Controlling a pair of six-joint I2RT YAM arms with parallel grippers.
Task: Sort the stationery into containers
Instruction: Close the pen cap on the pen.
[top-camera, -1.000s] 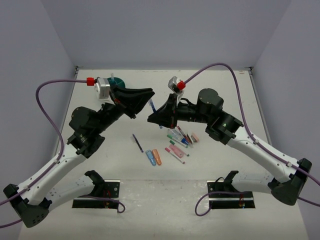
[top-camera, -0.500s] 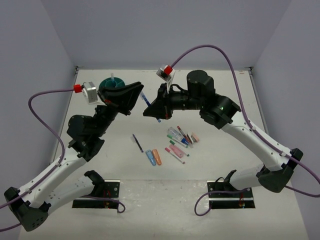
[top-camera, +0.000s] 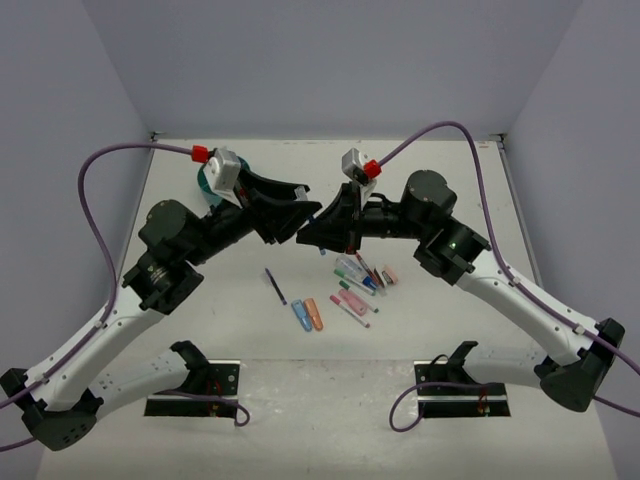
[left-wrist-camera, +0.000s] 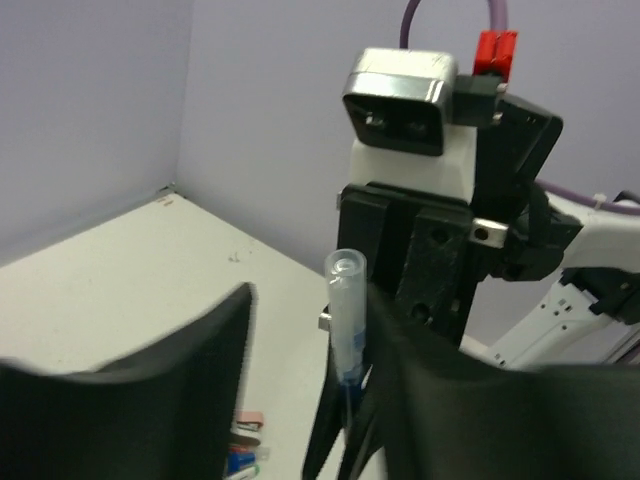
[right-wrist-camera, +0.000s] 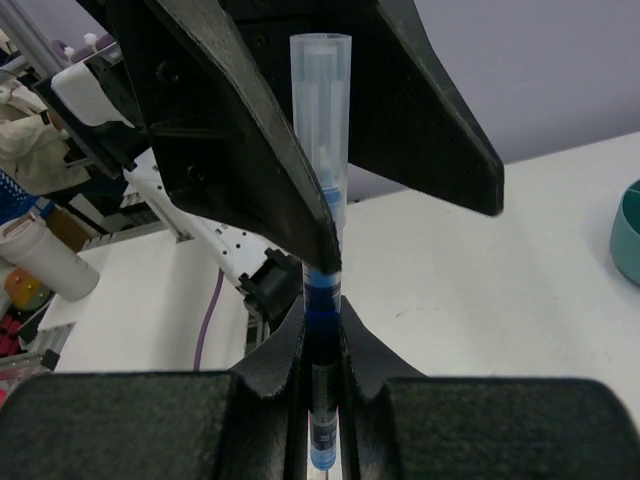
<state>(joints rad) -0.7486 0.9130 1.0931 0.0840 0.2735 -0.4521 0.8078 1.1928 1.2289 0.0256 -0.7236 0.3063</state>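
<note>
Midair, the right gripper clamps a blue pen upright, while the left gripper stands released, its jaws apart around the pen's clear cap. It looks like a hand-over. Next, one gripper alone must carry the pen to the teal tub.

We record the pen as plastic: a clear, smooth cap over a glossy dark-blue barrel; the fingers of the right gripper and those of the left gripper are matt black moulded plastic; the wrist camera housing shows dull silver metal above a white plastic block; the teal tub is smooth, slightly glossy plastic; the table is matt white, faintly speckled; the purple cable has a smooth sheath.
</note>
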